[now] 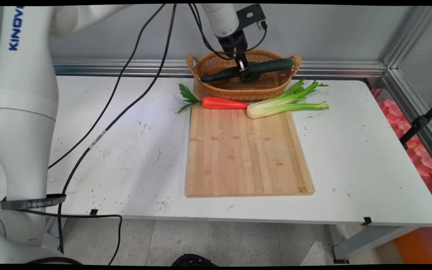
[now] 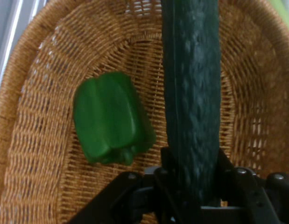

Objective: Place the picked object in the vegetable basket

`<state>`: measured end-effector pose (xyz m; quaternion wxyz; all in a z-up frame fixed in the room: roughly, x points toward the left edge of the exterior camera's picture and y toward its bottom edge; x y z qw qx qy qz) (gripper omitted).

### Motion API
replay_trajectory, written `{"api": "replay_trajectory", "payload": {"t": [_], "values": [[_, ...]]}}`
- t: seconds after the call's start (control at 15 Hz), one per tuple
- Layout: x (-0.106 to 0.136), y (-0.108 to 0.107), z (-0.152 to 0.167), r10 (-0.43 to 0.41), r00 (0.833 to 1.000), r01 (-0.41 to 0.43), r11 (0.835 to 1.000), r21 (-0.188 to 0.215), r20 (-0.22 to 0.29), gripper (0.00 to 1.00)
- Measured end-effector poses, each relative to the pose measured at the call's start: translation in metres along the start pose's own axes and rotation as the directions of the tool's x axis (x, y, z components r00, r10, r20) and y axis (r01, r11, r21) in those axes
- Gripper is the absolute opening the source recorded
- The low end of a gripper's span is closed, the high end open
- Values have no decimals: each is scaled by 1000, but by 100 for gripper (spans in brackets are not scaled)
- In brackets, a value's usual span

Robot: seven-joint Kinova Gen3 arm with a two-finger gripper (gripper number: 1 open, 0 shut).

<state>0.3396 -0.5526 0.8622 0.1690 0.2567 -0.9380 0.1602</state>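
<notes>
- Up over the basket point(image 1: 216, 67), the gripper point(image 1: 242, 69) has its fingers point(image 2: 228, 170) clamped on a cucumber point(image 1: 253, 69).
- Its long axis runs left to right, right end tilted higher.
- A green pepper point(image 2: 111, 119) lies in the basket below.
- Carrot point(image 1: 223, 103) and celery point(image 1: 283, 105) lie on the cutting board point(image 1: 246, 153) on the counter point(image 1: 351, 150).

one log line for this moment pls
gripper: shut on cucumber | cucumber: raised above basket | in basket: green pepper | on cutting board: carrot, celery
</notes>
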Motion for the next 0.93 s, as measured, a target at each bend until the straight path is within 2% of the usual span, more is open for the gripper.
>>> {"api": "replay_trajectory", "payload": {"t": [0.53,0.6,0.93], "values": [[-1,-11,31,60,998,-59,998,-22,14,0],[-1,-11,32,66,998,-65,998,-25,14,100],[-1,-13,30,87,996,-86,996,-33,9,100]]}}
